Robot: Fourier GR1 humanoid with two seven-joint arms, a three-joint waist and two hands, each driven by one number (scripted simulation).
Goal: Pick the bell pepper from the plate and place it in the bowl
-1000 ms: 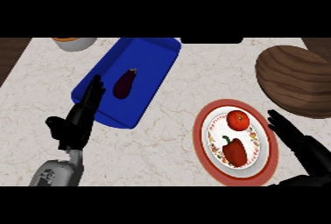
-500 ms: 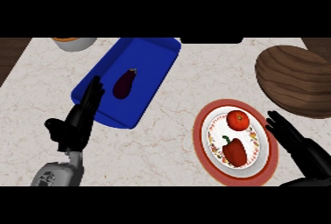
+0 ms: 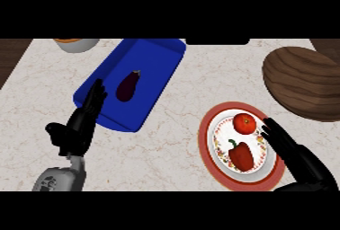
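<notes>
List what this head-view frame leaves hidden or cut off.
- Small bowl, top left: cut off by the upper edge, contents unseen.
- Wooden bowl: right side runs past the edge.
- Plate: right rim covered by the right hand.
- Blue tray: left rim partly behind the left hand.

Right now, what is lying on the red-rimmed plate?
On the plate lie a red bell pepper and, farther from the robot, a tomato. The right hand, fingers straight, covers the plate's right rim, so anything under it cannot be seen.
</notes>
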